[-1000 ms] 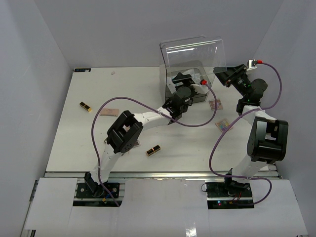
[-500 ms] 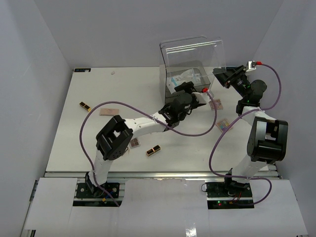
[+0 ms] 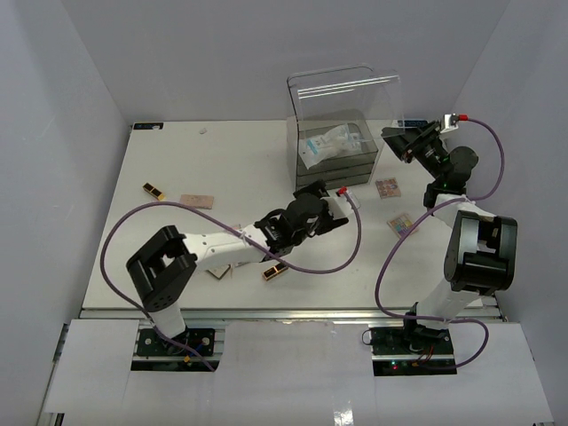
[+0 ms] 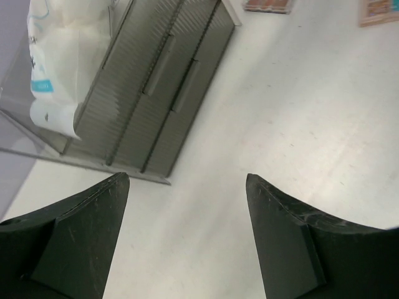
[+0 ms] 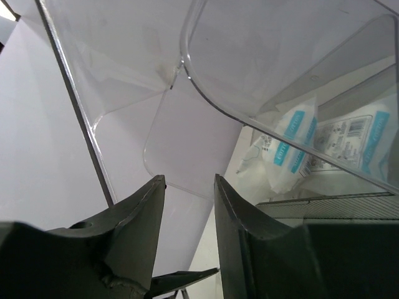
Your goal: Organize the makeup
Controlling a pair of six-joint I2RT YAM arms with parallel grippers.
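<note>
Two white-blue sachets [image 3: 330, 142] [image 4: 53, 56] [image 5: 293, 146] lie on top of the clear drawer box [image 3: 342, 167] [image 4: 162, 87], under its raised lid [image 3: 351, 93] [image 5: 280, 56]. My left gripper [image 3: 333, 202] [image 4: 187, 180] hangs open and empty over bare table just in front of the drawers. My right gripper [image 3: 392, 135] [image 5: 189, 179] stands open at the lid's right edge, a rounded corner of the lid showing in the gap between its fingers. Palettes [image 3: 387, 188] [image 3: 402, 224] [image 3: 197, 201] and black-gold lipsticks [image 3: 153, 191] [image 3: 275, 271] lie on the table.
Another small palette [image 3: 219, 271] shows partly under my left forearm. A purple cable [image 3: 351, 240] loops over the table between the arms. White walls close in the table on the left, back and right.
My left gripper has drawn back out of the box toward the near side, leaving the sachets lying on top of the drawers. The right gripper has barely shifted at the lid.
</note>
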